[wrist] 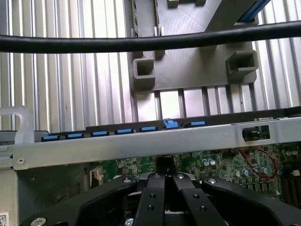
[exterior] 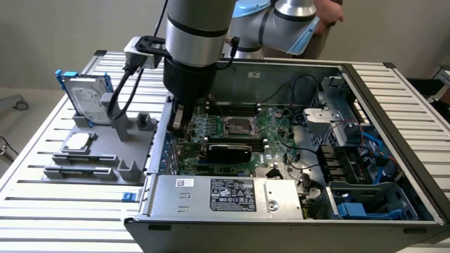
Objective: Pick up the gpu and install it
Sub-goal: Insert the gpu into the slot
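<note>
One small card, the gpu (exterior: pixel 228 152) with its black rounded shroud, lies low on the green motherboard (exterior: pixel 277 124), just below the square metal processor socket (exterior: pixel 235 125) and inside the open grey steel computer case (exterior: pixel 393 100). It looks seated, or close to it. Its bracket end points toward the case wall where the black gripper (exterior: pixel 176 130) reaches down.

In the wrist view the gripper (wrist: pixel 164 179) has its fingers (wrist: pixel 151 200) pressed together, matte black with bright screw heads. I cannot tell whether a thin edge of the card sits between them.

The risk, as I judge it, is a card that sits crooked. If the bracket end goes down while the far end rides high, the edge connector could bind or the board could flex. The fingers are also close to the sheet-metal wall and could scrape it.

A silver labelled power supply box (exterior: pixel 225 196) fills the near corner. A thick black cable (wrist: pixel 141 42) droops from the wrist. The case stands on a ribbed aluminium table (exterior: pixel 49 211), beside a grey plastic parts holder (exterior: pixel 105 158) carrying a silver hard drive in a blue frame (exterior: pixel 88 97).
</note>
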Robot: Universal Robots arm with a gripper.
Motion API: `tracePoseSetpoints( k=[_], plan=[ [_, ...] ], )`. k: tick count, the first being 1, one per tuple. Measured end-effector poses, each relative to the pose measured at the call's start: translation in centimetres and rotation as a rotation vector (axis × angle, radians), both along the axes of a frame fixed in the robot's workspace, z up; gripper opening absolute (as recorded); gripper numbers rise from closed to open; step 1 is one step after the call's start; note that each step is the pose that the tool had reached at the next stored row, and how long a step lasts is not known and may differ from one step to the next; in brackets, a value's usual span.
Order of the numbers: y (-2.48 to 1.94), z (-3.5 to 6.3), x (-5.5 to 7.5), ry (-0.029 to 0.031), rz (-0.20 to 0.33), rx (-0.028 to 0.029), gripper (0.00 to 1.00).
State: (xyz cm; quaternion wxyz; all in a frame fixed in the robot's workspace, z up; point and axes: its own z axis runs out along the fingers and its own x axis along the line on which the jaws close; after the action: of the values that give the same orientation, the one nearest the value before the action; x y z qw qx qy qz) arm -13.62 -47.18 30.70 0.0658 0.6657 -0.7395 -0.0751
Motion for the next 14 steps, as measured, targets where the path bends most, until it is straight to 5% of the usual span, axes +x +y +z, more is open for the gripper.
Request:
tracePoseSetpoints(
  k=[14],
  plan=[
    [0.19,-0.55,0.00,0.0000,-0.017,0.0018,0.11]
  ],
)
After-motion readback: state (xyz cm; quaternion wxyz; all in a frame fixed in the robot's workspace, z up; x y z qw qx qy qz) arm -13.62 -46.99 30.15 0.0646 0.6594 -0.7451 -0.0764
